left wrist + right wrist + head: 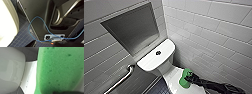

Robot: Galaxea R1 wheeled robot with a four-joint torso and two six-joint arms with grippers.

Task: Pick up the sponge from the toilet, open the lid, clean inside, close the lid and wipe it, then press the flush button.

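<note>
The white toilet (151,60) stands against the tiled wall, with a dark round flush button (158,52) on its flat tank top. Below the tank lies the white lid (174,81), which looks closed. The bright green sponge (184,79) sits over the lid's right side. My right gripper (189,79) reaches in from the lower right and is shut on the sponge. In the right wrist view the sponge (60,69) looms close, with white toilet surface (30,78) beside it. The left wrist view looks along the toilet's white side (7,22) near the floor.
A metal grab bar (121,80) runs along the left wall under a recessed grey niche (134,27). White tiled wall (214,37) closes in on the right. Dark tiled floor (23,37) lies beside the toilet, where the grab bar (60,18) also shows.
</note>
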